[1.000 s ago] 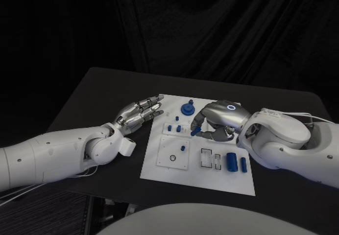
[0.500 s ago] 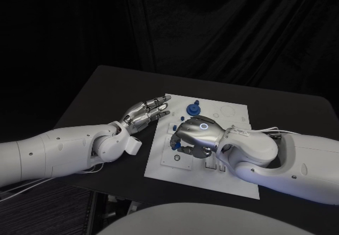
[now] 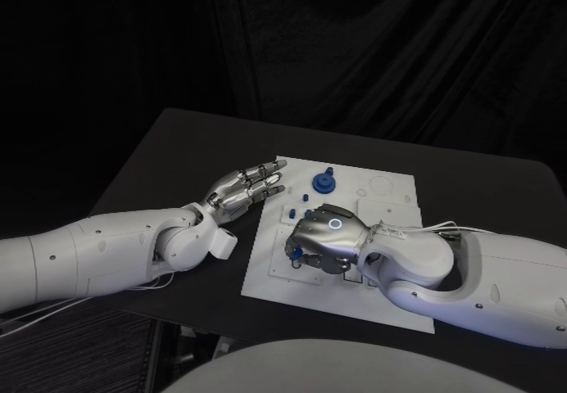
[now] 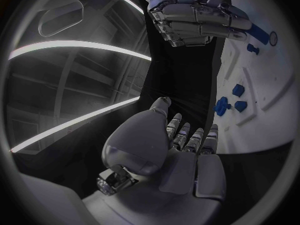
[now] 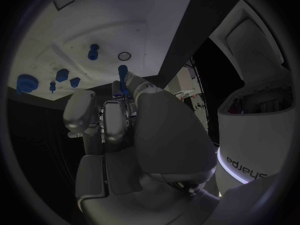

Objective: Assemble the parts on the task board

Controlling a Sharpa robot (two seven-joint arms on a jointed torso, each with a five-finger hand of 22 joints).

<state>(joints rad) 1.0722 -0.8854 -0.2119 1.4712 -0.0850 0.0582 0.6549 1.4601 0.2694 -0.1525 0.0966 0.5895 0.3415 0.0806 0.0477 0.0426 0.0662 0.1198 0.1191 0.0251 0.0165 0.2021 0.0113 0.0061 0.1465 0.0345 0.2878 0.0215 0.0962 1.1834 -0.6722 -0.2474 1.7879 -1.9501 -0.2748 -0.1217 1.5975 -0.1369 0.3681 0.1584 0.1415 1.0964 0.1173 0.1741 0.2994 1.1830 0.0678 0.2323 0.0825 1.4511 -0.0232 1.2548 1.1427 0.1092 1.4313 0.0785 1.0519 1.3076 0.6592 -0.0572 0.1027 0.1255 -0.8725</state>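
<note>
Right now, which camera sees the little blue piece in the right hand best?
The right wrist view: the small blue piece stands out between the right hand's fingertips. In the head view that hand partly covers it. The left wrist view shows its fingers and the blue piece at their tips.

I count one table (image 3: 154, 155), one board (image 3: 296, 295). Two arms, two hands: left hand (image 3: 242, 190), right hand (image 3: 321, 246). In right wrist view I count six blue parts (image 5: 62, 75): one big knob (image 5: 26, 82), three small pieces beside it, one peg (image 5: 94, 51), one more part (image 5: 123, 70) held in right hand's fingers. One black ring (image 5: 124, 56). Head view gives me fewer parts; the right hand covers some.
</note>
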